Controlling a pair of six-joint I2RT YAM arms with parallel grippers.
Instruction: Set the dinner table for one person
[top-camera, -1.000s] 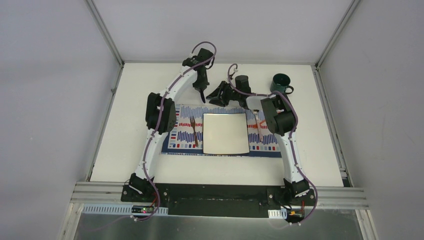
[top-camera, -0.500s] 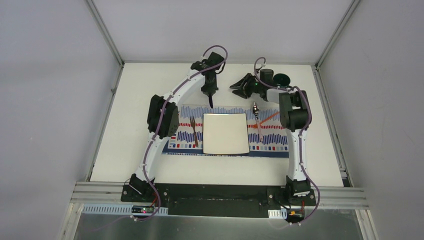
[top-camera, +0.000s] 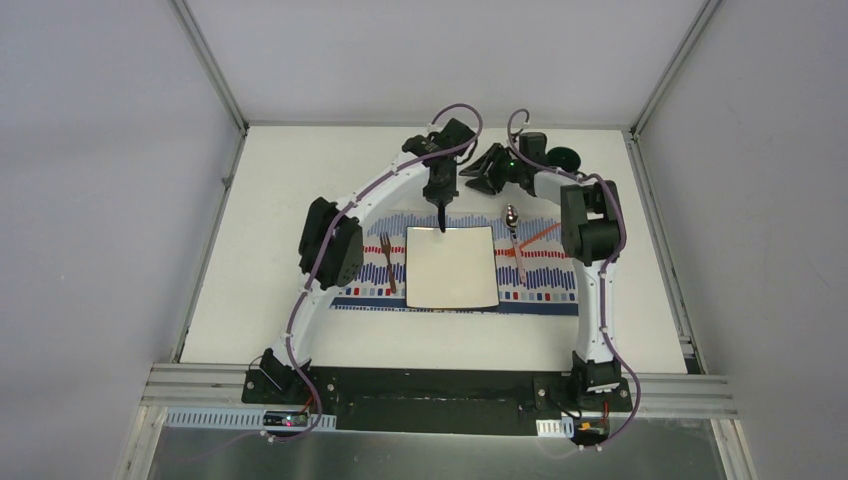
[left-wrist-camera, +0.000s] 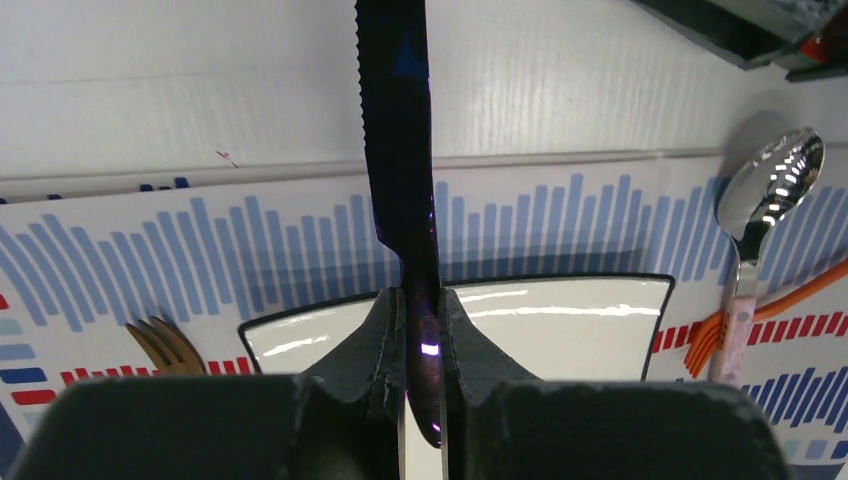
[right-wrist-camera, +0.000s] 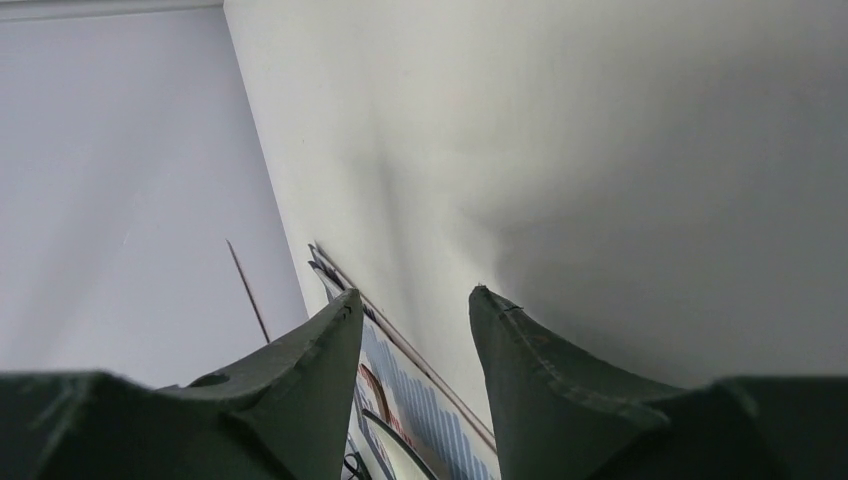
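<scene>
Left jaws clamp dark knife (left-wrist-camera: 397, 150); dinner table (top-camera: 270, 200) plain matte white.

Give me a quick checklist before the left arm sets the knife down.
1. Knife clamped in left gripper: ok.
2. Plate lying on placemat: ok.
3. Fork left of plate: ok.
4. Room for the knife between plate and spoon: cannot tell, gap looks narrow.
5. Right gripper open and empty: ok.
</scene>
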